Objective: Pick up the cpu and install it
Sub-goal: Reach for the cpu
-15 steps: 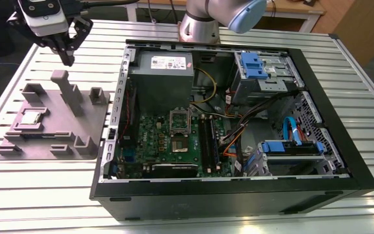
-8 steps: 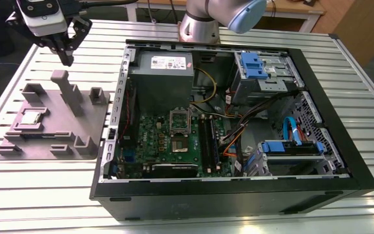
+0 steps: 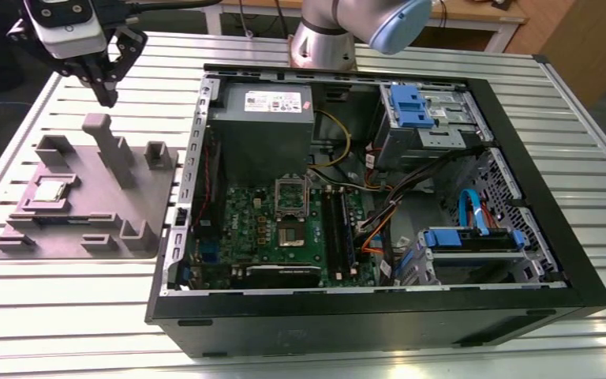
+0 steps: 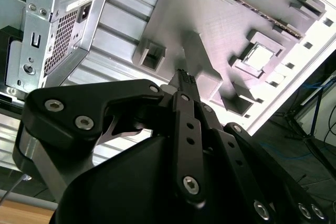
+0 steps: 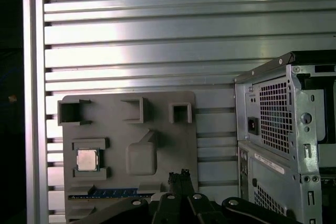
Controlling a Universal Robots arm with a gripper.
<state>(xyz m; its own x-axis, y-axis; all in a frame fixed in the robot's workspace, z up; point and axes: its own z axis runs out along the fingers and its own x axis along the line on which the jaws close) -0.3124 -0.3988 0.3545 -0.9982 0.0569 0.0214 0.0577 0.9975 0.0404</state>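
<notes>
While the arm's base point(image 3: 322, 43) stands on the slatted metal table point(image 3: 61, 316) behind the open computer case point(image 3: 387, 324), its wrist reaches out to the exterior view's left. There it carries the gripper point(image 3: 105, 96) pointing straight down. The gripper hangs in the air over the far part of a grey fixture plate point(image 3: 151, 189) that lies on the table just beside the case. It is clear of the plate and of the tall post point(image 3: 114, 150) rising from it.

In both wrist views the black fingers point(image 5: 185, 178) run out together to a narrow tip, pressed against each other with nothing between them. In the second wrist view the gripper point(image 4: 182, 75) lines up over the fixture plate's point(image 4: 210, 30) raised middle block. In the first wrist view the gripper point(image 5: 179, 176) sits at the edge of the fixture plate point(image 5: 173, 145).

The cpu point(image 3: 50, 192) lies flat in a square recess of the plate, shiny metal top upward, on the side away from the case and well apart from the fingertips. It shows likewise in both wrist views point(image 4: 261, 56) point(image 5: 87, 159).

Inside the case the green motherboard point(image 3: 245, 229) lies flat beside the grey power supply point(image 3: 266, 130), with a square socket point(image 3: 286, 234) near its middle.
</notes>
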